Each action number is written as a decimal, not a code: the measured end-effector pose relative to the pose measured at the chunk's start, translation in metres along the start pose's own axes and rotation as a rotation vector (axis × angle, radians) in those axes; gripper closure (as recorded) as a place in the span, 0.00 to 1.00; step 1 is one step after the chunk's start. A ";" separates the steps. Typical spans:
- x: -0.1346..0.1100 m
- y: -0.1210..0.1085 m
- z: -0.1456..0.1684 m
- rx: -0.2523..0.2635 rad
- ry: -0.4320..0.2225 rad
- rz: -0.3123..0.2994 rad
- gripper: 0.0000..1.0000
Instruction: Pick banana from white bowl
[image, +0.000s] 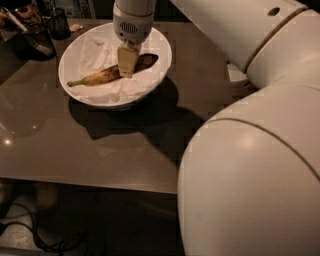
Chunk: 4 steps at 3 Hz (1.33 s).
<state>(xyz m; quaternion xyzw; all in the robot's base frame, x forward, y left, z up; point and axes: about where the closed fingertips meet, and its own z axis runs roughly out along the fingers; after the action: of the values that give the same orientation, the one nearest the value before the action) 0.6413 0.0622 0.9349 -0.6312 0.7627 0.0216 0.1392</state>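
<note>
Spotted yellow-brown, the banana (102, 75) is rising from the paper-lined white bowl (164, 60). My gripper (126, 67) is down at its middle; whether it is clamped or released I cannot tell. I judge this the lift step: I need a sure hold and a straight lift.

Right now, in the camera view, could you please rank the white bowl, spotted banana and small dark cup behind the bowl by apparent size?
1. Wide round white bowl.
2. Long brown-spotted yellow banana.
3. Small dark glass cup, farther back, so less sure.
The gripper is at the banana's middle.
</note>
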 end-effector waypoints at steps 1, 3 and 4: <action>-0.006 0.002 -0.015 0.015 -0.030 -0.032 1.00; -0.004 0.029 -0.064 0.032 -0.109 -0.135 1.00; -0.005 0.030 -0.066 0.037 -0.114 -0.139 1.00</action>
<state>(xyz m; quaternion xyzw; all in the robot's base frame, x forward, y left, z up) 0.6007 0.0587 0.9955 -0.6778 0.7081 0.0335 0.1951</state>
